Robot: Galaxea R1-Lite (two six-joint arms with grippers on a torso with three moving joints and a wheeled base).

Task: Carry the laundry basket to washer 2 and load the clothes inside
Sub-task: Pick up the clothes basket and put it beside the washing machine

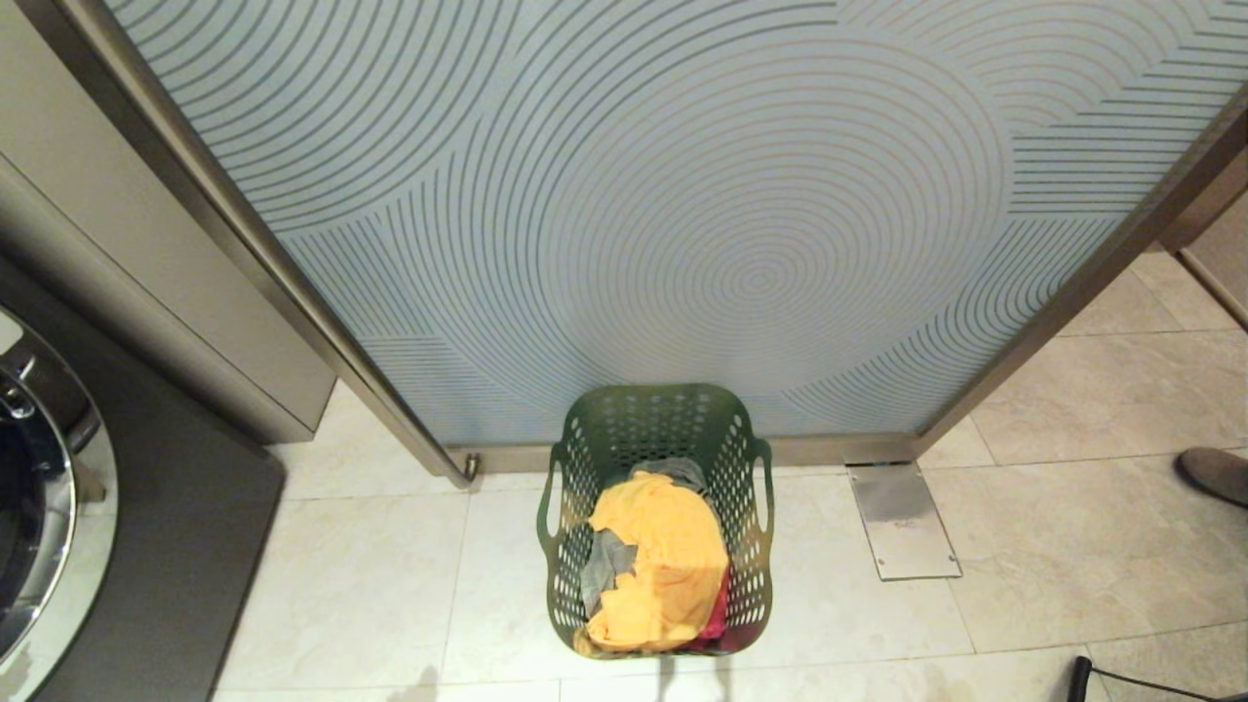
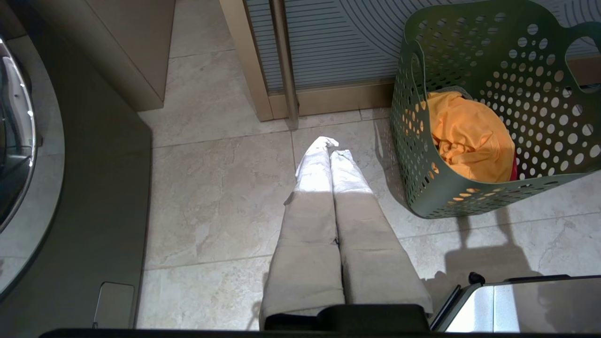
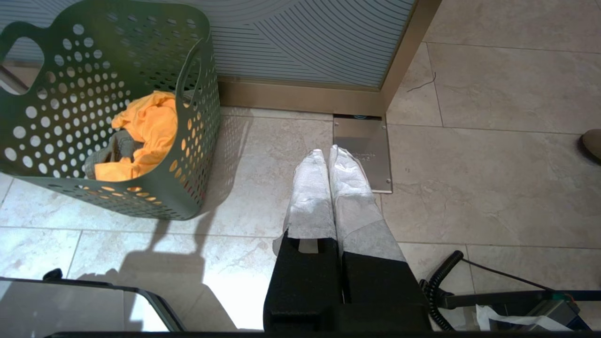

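The laundry basket [image 1: 655, 517] is stood on the floor between and ahead of both closed, empty end effectors, left end effector [image 2: 330, 149] and right end effector [image 3: 326, 157]. Its loop handles should be approached simultaneously, with fingers opened first.

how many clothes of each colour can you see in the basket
Visible in the laundry basket, as far as the pile shows:
orange-yellow garment: 1
grey garments: at least 1, another grey piece may be separate
red garment: 1
Total: 3 colours, at least 3 pieces; anything underneath is hidden.
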